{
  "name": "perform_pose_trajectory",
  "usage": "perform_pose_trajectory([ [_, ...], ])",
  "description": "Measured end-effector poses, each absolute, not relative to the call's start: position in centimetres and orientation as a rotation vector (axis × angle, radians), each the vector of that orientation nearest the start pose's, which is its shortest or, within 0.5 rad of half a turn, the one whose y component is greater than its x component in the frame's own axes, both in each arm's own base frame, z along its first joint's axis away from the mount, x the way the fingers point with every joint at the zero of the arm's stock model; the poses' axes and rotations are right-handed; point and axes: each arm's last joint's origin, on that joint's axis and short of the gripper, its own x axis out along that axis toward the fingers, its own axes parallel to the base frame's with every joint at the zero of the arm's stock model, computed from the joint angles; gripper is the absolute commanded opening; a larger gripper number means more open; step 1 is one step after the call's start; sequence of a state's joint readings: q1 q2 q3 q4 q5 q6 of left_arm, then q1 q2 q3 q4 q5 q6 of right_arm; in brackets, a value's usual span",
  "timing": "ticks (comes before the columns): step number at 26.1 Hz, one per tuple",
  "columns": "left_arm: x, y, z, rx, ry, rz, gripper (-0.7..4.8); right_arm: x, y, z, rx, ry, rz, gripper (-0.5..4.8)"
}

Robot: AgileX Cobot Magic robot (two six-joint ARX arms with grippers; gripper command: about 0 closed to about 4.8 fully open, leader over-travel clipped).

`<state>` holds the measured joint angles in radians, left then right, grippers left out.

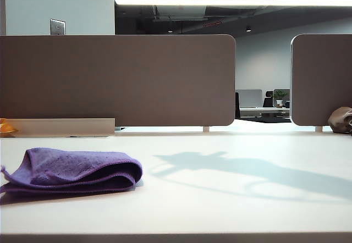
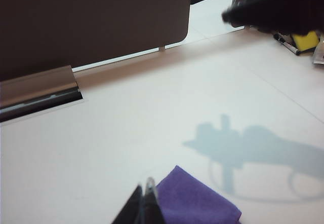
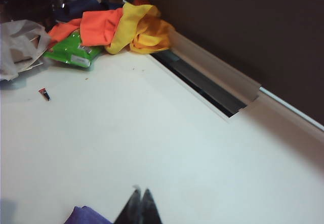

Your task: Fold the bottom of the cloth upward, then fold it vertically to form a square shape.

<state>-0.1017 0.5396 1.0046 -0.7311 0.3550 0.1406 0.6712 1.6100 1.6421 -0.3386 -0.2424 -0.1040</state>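
Note:
The purple cloth (image 1: pixel 77 170) lies folded in a thick bundle on the white table (image 1: pixel 231 199) at the left, its rounded fold facing right. Neither gripper shows in the exterior view; only an arm's shadow falls across the table right of the cloth. In the left wrist view my left gripper (image 2: pixel 144 189) is shut and empty, hanging above the table just beside a corner of the cloth (image 2: pixel 197 203). My right gripper (image 3: pixel 140 193) is also shut with nothing in it, above the table, with a small part of the cloth (image 3: pixel 86 217) beside it. A dark blurred arm (image 2: pixel 283 6) hangs further off.
Brown divider panels (image 1: pixel 115 81) stand along the table's back edge, with a cable slot (image 3: pixel 202 84) at their foot. A pile of orange and yellow cloths (image 3: pixel 126 29), a green packet (image 3: pixel 71 52) and a plastic bag (image 3: pixel 17 44) lie at one end. A small brown lump (image 1: pixel 341 120) sits far right.

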Motion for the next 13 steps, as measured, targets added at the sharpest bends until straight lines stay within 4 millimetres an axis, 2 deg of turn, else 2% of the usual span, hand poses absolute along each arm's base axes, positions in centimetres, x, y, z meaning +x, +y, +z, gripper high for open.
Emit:
perform_pose_trajectory([
  [8, 7.9, -1.8, 34.2, 0.062, 0.264, -0.467, -0.06, 25.6, 22.0, 43.5, -0.173, 0.162, 0.887, -0.09],
  [10, 8.3, -1.9, 33.5, 0.062, 0.238, -0.466, -0.06, 24.4, 21.0, 44.9, -0.166, 0.118, 0.885, -0.09],
  [13, 8.6, -1.9, 33.0, 0.061, 0.24, -0.466, -0.06, 23.2, 20.0, 45.9, -0.161, 0.084, 0.881, -0.09],
])
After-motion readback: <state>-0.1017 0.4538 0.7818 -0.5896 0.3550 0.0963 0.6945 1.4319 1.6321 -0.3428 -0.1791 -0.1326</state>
